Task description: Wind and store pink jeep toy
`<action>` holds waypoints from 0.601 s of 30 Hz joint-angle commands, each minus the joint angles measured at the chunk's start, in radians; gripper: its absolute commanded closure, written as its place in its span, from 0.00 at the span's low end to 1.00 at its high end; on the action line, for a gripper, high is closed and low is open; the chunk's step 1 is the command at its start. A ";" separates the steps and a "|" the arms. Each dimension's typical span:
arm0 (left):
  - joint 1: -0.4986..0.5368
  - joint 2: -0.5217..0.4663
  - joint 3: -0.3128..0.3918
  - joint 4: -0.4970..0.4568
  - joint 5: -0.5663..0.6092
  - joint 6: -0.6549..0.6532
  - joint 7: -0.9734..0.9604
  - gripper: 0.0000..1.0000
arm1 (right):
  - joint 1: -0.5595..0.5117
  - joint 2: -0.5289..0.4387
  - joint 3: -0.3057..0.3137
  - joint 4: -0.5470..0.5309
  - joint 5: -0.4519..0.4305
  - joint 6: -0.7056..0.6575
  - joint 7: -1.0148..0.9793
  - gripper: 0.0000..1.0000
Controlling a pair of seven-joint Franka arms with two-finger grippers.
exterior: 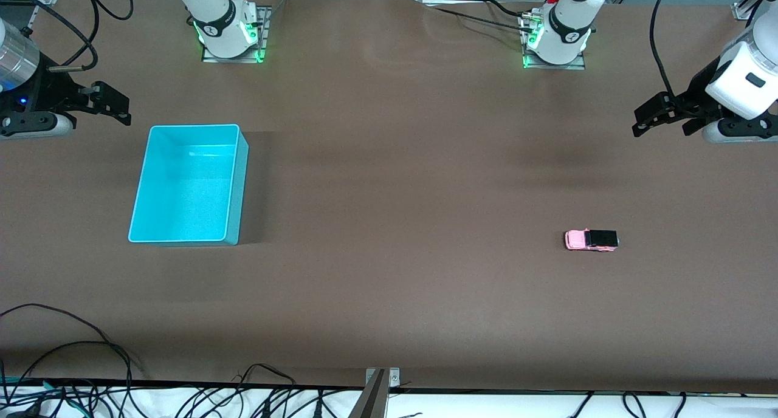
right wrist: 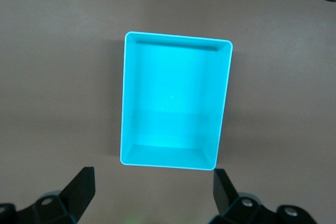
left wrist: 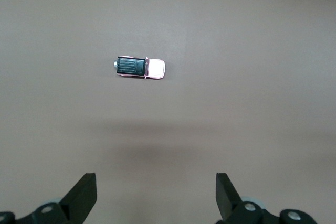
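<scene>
Two white robot arms rise from grey base plates bolted to a brown table (exterior: 389, 296), each base ringed with green light and a black band. Black cables trail from both. The left gripper (exterior: 659, 119) and right gripper (exterior: 109, 105) are black, angular, two-fingered.

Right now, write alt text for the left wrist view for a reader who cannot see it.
A tiny pink toy car with a black roof sits on its wheels on a bare brown table, untouched. The left gripper hangs above the table with its fingers spread wide open, holding nothing.
</scene>
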 commanded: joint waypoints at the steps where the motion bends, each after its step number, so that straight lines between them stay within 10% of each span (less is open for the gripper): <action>1: 0.001 -0.003 -0.003 0.003 0.011 -0.011 0.023 0.00 | -0.003 0.006 -0.003 0.014 0.006 -0.002 -0.006 0.00; 18: 0.002 -0.003 -0.003 0.005 0.011 -0.011 0.017 0.00 | -0.003 0.006 -0.003 0.016 0.008 -0.002 -0.009 0.00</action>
